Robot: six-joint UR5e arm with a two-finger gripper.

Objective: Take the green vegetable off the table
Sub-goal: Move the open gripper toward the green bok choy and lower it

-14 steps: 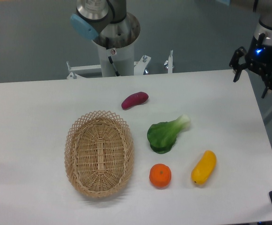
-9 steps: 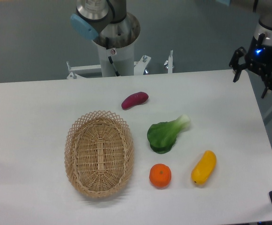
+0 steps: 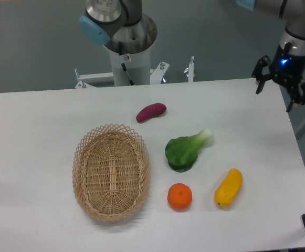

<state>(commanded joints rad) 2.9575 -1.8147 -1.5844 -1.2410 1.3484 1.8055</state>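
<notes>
The green vegetable [image 3: 186, 150] lies on the white table [image 3: 37, 126], right of centre, its dark leaves toward the front left and its pale stem pointing up and right. My gripper [image 3: 273, 100] hangs open above the table's far right corner, well away from the vegetable, fingers spread and pointing down with nothing between them. A blue light glows on its body.
A wicker basket [image 3: 111, 171] sits left of the vegetable. A purple sweet potato [image 3: 151, 112] lies behind it, an orange [image 3: 179, 197] in front, and a yellow oblong fruit [image 3: 229, 187] to the front right. The arm's base column [image 3: 128, 47] stands behind the table.
The gripper has shifted slightly left and down, closer over the table's far right corner. Objects on the table have not moved.
</notes>
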